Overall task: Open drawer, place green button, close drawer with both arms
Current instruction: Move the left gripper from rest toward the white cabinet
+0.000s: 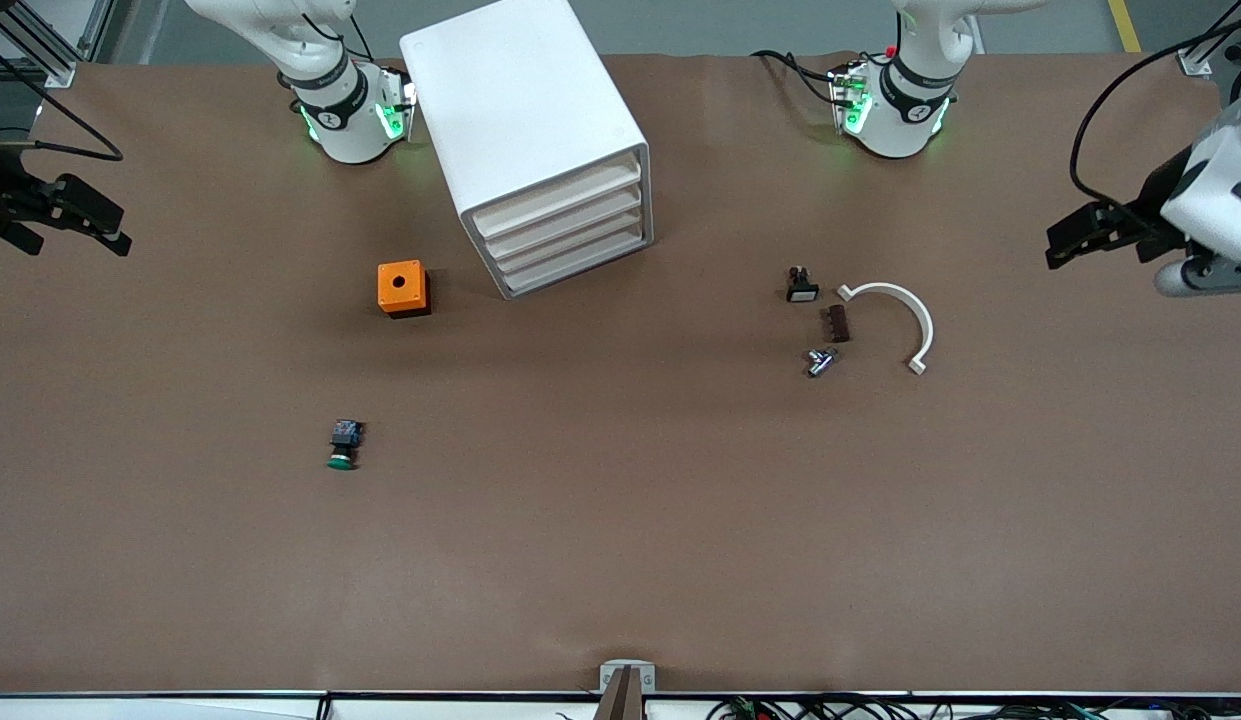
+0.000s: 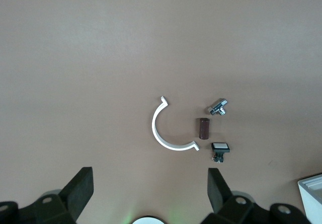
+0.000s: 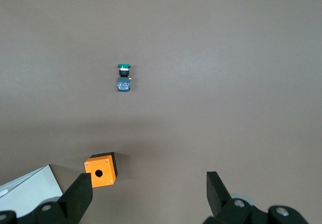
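The white cabinet (image 1: 525,110) stands between the two arm bases with its three drawers (image 1: 565,232) all shut. The green-capped button (image 1: 344,446) lies on its side on the brown table, nearer to the front camera than the orange box; it also shows in the right wrist view (image 3: 124,78). My right gripper (image 1: 110,225) is open and empty, up over the right arm's end of the table; its fingers (image 3: 80,196) stand wide apart. My left gripper (image 1: 1058,243) is open and empty, up over the left arm's end; its fingers (image 2: 217,186) stand wide apart.
An orange box with a hole (image 1: 403,288) sits beside the cabinet toward the right arm's end. Toward the left arm's end lie a black button with a white face (image 1: 802,287), a brown block (image 1: 838,323), a metal fitting (image 1: 820,361) and a white arc (image 1: 895,320).
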Tool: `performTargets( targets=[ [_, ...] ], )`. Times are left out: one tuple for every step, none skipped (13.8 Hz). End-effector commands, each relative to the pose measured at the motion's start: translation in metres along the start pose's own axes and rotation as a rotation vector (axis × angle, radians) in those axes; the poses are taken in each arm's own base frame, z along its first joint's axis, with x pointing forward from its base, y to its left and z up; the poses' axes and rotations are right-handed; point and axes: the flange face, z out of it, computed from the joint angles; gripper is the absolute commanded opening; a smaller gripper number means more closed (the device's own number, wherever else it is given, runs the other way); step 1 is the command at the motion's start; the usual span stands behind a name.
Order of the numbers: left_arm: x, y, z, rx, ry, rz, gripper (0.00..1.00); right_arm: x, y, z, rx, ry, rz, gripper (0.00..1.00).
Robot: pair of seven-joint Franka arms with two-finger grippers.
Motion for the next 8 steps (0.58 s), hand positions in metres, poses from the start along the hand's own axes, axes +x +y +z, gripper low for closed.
performTargets(
  targets=[
    [0.022,0.011,0.023,0.014,-0.044,0.004,1.00,-0.006,0.000,-0.004,-0.004,0.006,-0.007,1.00],
    [0.030,0.017,0.036,0.016,-0.055,-0.025,1.00,-0.006,0.000,-0.004,-0.004,0.008,-0.007,1.00],
    [0.038,0.026,0.047,0.007,-0.052,-0.079,1.00,-0.006,0.000,-0.005,-0.004,0.008,-0.007,1.00],
    [0.047,0.036,0.059,0.003,-0.053,-0.132,1.00,-0.006,0.000,-0.005,-0.004,0.008,-0.007,1.00],
    [0.052,0.060,0.075,0.008,-0.063,-0.176,1.00,-0.006,0.000,-0.004,-0.003,0.008,-0.007,1.00],
    [0.059,0.080,0.091,0.014,-0.076,-0.221,1.00,-0.005,0.000,-0.008,-0.003,0.015,-0.007,1.00],
    [0.066,0.097,0.104,0.012,-0.074,-0.275,1.00,-0.004,0.000,-0.009,-0.003,0.018,-0.007,1.00],
    [0.073,0.119,0.124,0.021,-0.090,-0.332,1.00,-0.004,0.001,-0.010,-0.004,0.020,-0.005,1.00]
  ],
)
